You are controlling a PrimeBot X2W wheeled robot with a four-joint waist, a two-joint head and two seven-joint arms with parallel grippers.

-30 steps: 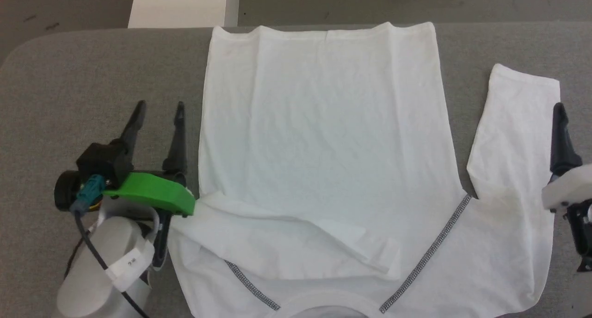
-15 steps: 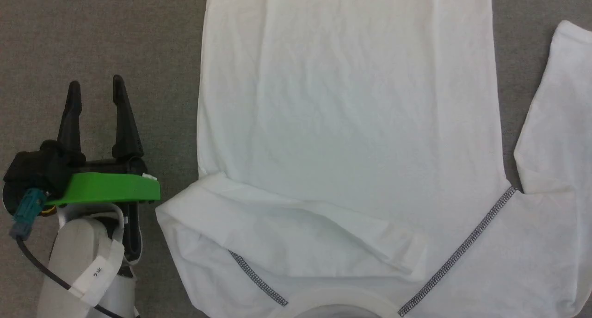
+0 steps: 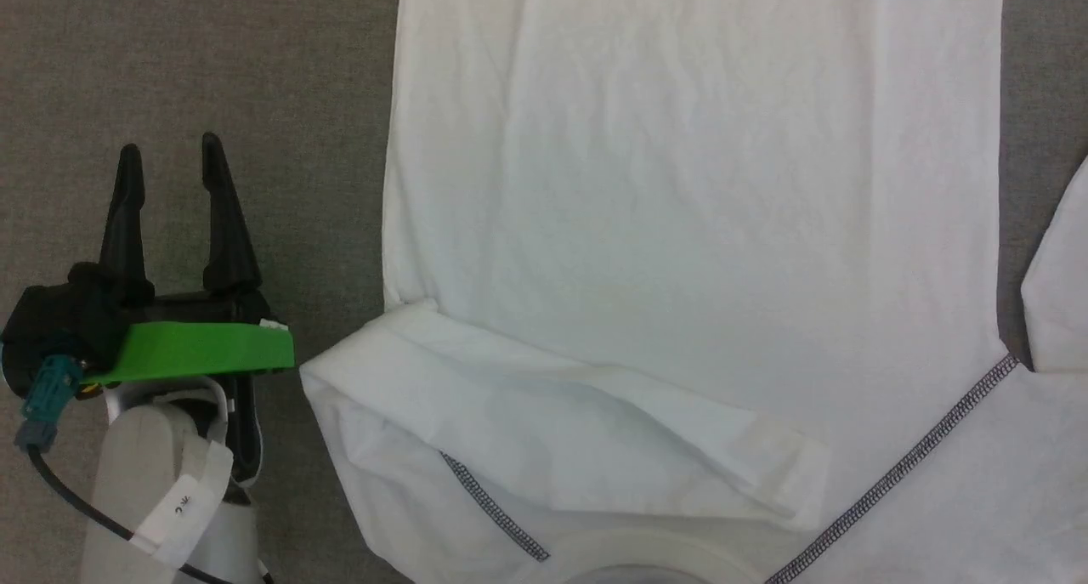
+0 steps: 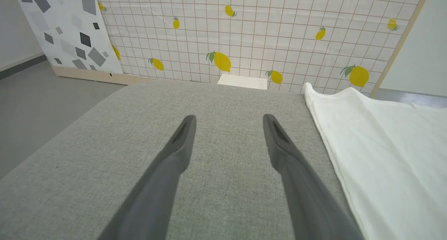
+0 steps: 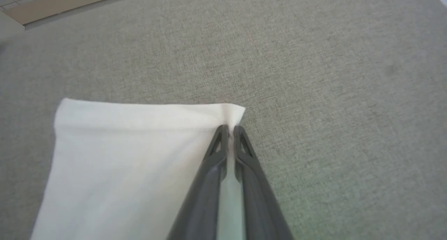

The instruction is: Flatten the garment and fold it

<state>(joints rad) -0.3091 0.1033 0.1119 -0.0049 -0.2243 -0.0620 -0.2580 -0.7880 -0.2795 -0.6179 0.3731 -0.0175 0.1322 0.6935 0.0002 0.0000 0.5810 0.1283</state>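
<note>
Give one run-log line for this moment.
left gripper: open, beside garment | right gripper: shut on sleeve cuff | other sleeve folded across body

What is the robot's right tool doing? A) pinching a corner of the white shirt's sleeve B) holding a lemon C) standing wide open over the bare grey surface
A: in the right wrist view the right tool has its fingers nearly together, clamped on the cuff corner of the garment.

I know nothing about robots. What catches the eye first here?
A big white garment lies spread on the grey table, one sleeve folded across it. The left pincer stands open beside it; the right pincer is shut on the corner of a cuff.
</note>
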